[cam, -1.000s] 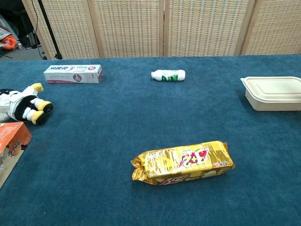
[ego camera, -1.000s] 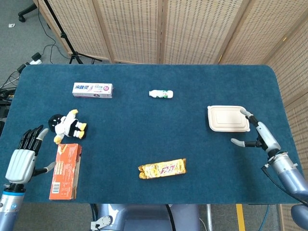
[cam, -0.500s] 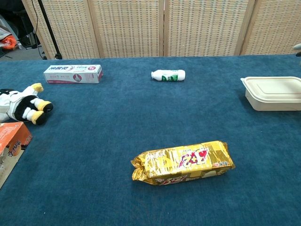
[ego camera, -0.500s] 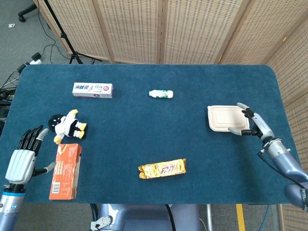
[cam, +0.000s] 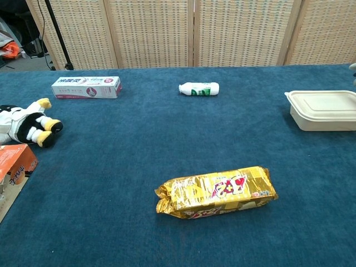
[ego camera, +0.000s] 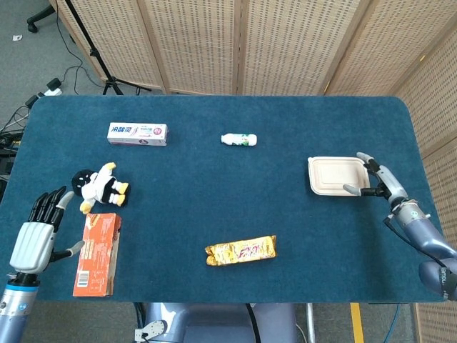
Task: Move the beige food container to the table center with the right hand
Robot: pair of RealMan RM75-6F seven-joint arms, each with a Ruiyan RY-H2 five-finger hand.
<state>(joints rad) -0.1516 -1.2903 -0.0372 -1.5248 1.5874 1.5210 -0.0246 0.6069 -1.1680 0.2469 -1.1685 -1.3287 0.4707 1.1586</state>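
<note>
The beige food container (ego camera: 338, 176) lies closed with its lid on near the right edge of the blue table (ego camera: 214, 214), well apart from the table center. In the chest view the container (cam: 322, 109) is cut off at the right border of the frame, so its far end is hidden there. The right hand (ego camera: 377, 181) is at the container's right end with the fingers spread in the air above that end; one finger (ego camera: 353, 189) reaches above the near rim, and nothing is seen grasped. In the chest view only a small pale tip of this hand shows at the right border. The left hand (ego camera: 37, 230) stays open, fingers apart and empty, just beside the orange box (ego camera: 98, 254) at the left edge; the chest view does not show it. The box (cam: 12, 177) is also cut off there.
</note>
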